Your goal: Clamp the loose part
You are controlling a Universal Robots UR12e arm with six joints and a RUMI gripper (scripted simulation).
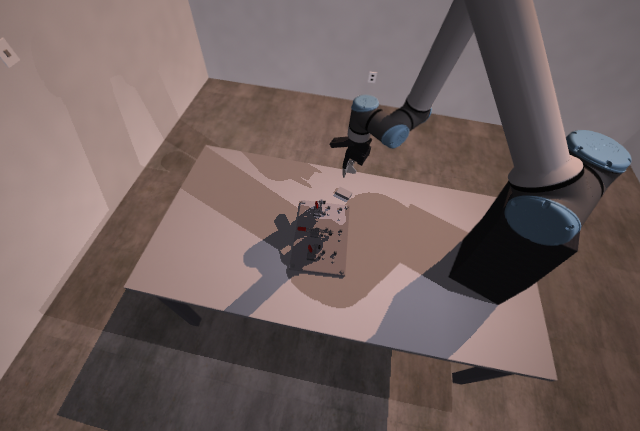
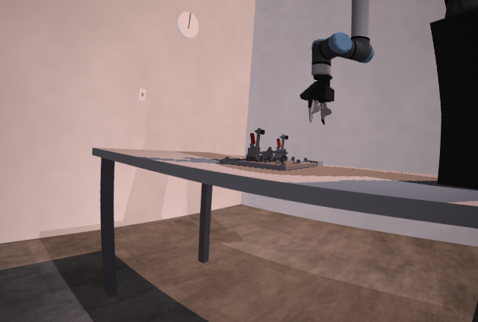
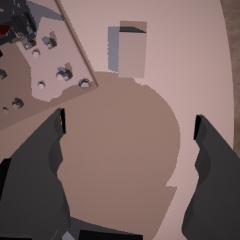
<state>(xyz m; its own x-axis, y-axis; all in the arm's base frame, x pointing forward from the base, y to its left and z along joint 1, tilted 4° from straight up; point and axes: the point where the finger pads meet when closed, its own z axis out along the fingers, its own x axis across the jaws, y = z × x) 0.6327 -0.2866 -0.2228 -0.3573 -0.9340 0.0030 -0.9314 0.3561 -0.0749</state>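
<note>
loose part (image 1: 342,193) (image 3: 132,54) outside the fixture (image 1: 334,264) (image 2: 266,163) (image 3: 82,65)

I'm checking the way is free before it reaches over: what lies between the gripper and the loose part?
The wrist view shows only shadowed and lit tabletop between the open gripper and the loose part.

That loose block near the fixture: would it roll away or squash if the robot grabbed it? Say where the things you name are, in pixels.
The loose block (image 1: 342,193) (image 3: 132,54) probably won't roll, given its flat faces and straight edges. Its crisp, unbent outline suggests it's stiff, so squashing seems unlikely.
</note>
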